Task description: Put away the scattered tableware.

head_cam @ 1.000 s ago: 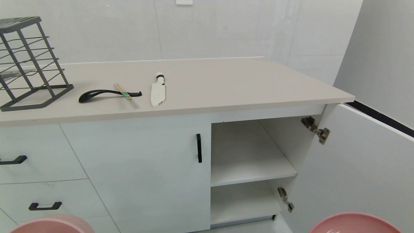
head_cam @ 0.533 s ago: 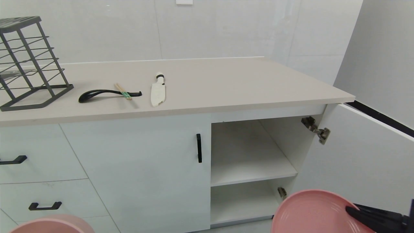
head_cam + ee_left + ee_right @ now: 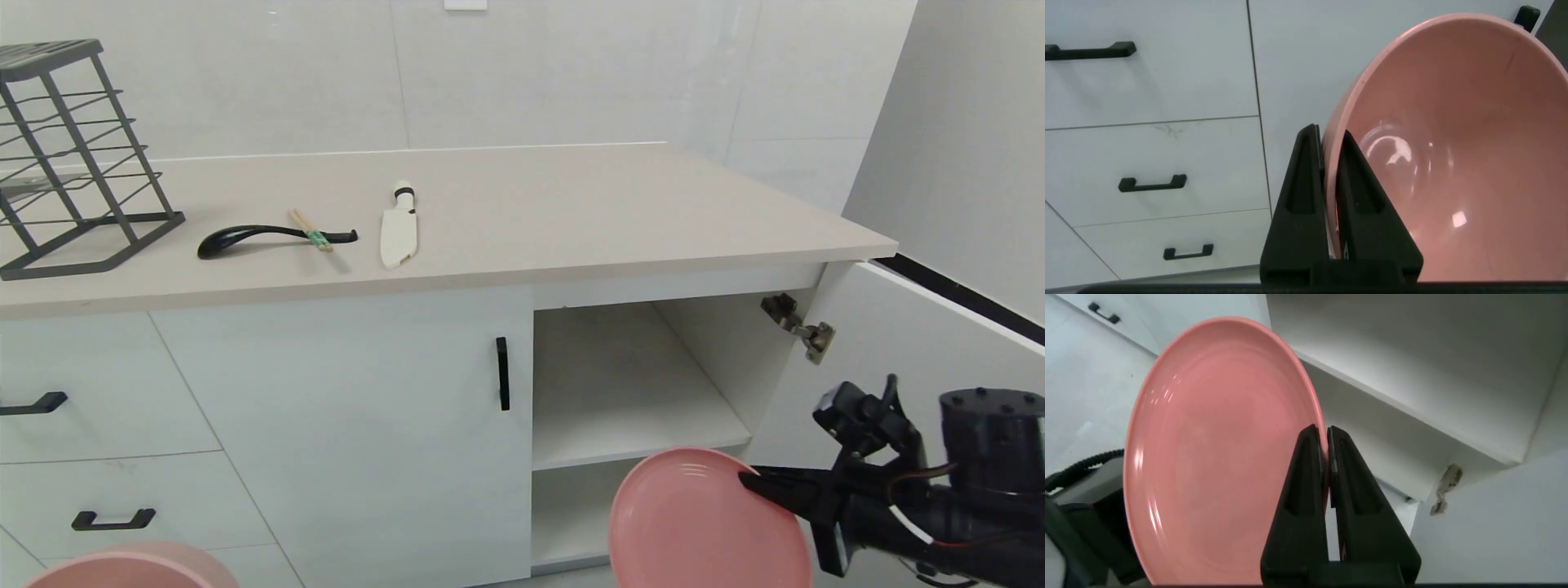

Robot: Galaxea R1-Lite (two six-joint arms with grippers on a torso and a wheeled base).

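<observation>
Head view: at 4 o'clock, the right hand (image 3: 747, 482) pinches the rim of a round pink plastic plate (image 3: 702, 523) before the open white cabinet (image 3: 637, 408). At 7 o'clock sits a pink plastic bowl (image 3: 131, 567), its rim clamped in the left hand (image 3: 1327, 139).

The right gripper (image 3: 747, 483), clamped on the rim of the pink plate (image 3: 702, 523), rose from the lower right edge of the head view over the past second and carried the plate leftward toward the open cabinet (image 3: 702, 359). A second earlier only the plate's upper rim showed; half a second later the black fingers had come into sight. The plate ended up in front of the cabinet's lower shelf (image 3: 571, 510), the wrist visible behind it.
</observation>
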